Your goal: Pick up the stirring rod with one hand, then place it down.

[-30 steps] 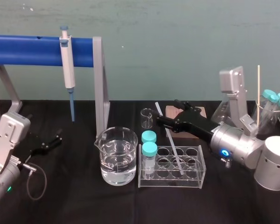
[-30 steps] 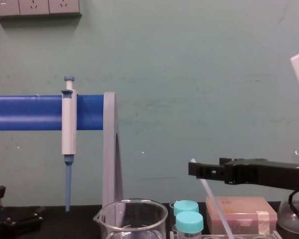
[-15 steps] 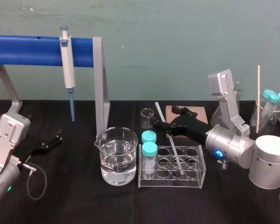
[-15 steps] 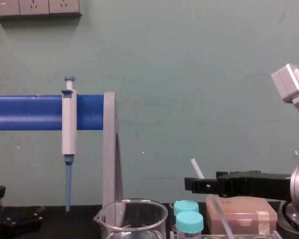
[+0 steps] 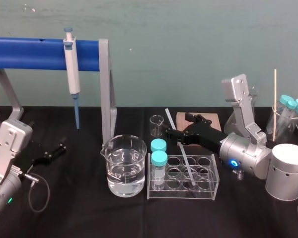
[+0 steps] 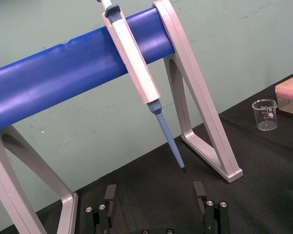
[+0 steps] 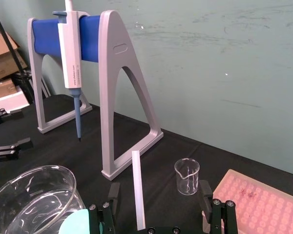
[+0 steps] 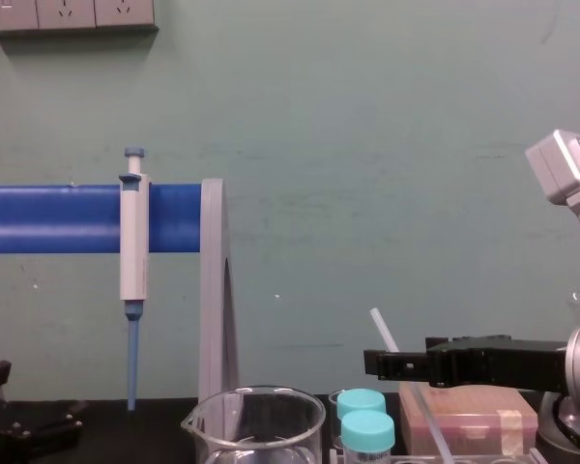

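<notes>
The stirring rod [image 5: 185, 158] stands tilted with its low end in the clear tube rack [image 5: 208, 191]. Its top leans back toward a small beaker [image 5: 156, 125]. The right claw [image 7: 158, 194] is around the rod, fingers wide apart, one on each side. The left claw [image 6: 155, 192] rests low on the table at the left, and its fingers are apart too.

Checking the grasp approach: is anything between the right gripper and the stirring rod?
Nothing visible. The right gripper, jaws open, straddles the stirring rod, which leans out of the test tube rack; the small beaker stands beyond. The left gripper sits parked at far left.
</notes>
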Motion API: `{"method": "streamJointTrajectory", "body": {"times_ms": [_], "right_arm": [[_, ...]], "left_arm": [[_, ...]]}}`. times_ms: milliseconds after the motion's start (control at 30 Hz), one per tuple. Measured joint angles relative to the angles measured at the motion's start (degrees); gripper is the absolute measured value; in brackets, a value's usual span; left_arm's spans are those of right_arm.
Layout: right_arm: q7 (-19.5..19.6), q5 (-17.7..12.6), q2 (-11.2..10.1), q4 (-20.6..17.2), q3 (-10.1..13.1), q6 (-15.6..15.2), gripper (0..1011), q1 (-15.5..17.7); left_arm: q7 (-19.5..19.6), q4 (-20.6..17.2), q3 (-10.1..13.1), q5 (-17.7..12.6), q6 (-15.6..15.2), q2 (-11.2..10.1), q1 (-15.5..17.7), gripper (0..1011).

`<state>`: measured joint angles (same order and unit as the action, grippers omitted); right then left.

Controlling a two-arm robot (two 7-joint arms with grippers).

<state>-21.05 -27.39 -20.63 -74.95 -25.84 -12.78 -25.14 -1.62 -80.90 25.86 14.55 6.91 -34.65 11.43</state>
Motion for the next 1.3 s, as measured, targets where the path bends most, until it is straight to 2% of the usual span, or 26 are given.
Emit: {"method": "streamJointTrajectory", "body": {"times_ms": [100, 333, 367, 533, 633, 733, 1000, 1033, 1100, 1167, 1300], "right_arm": [[0.00, -0.03, -0.01, 0.00, 0.01, 0.00, 1004, 0.01], [-0.03, -0.14, -0.04, -0.02, 0.02, 0.01, 865, 0.04], [-0.03, -0.18, -0.04, -0.02, 0.02, 0.02, 807, 0.05], [-0.04, -0.25, -0.05, -0.04, 0.02, 0.03, 683, 0.06], [-0.04, -0.28, -0.05, -0.06, 0.02, 0.04, 557, 0.07], [-0.04, -0.30, -0.06, -0.07, 0.02, 0.05, 483, 0.07], [-0.05, -0.35, -0.05, -0.10, 0.02, 0.08, 208, 0.06], [-0.05, -0.35, -0.06, -0.09, 0.02, 0.07, 208, 0.06], [-0.06, -0.35, -0.05, -0.09, 0.02, 0.07, 114, 0.06], [-0.06, -0.35, -0.05, -0.10, 0.02, 0.07, 78, 0.06], [-0.06, -0.35, -0.05, -0.10, 0.02, 0.08, 72, 0.06]], "left_arm": [[0.00, 0.00, 0.00, 0.00, 0.00, 0.00, 0.00, 1000], [0.00, 0.00, 0.00, 0.00, 0.00, 0.00, 0.00, 1000], [0.00, 0.00, 0.00, 0.00, 0.00, 0.00, 0.00, 1000], [0.00, 0.00, 0.00, 0.00, 0.00, 0.00, 0.00, 1000], [0.00, 0.00, 0.00, 0.00, 0.00, 0.00, 0.00, 1000], [0.00, 0.00, 0.00, 0.00, 0.00, 0.00, 0.00, 1000], [0.00, 0.00, 0.00, 0.00, 0.00, 0.00, 0.00, 1000], [-0.01, 0.00, 0.00, 0.00, 0.00, 0.00, 0.00, 1000], [0.00, 0.00, 0.00, 0.00, 0.00, 0.00, 0.00, 1000], [0.00, 0.00, 0.00, 0.00, 0.00, 0.00, 0.00, 1000], [0.00, 0.00, 0.00, 0.00, 0.00, 0.00, 0.00, 1000]]}}
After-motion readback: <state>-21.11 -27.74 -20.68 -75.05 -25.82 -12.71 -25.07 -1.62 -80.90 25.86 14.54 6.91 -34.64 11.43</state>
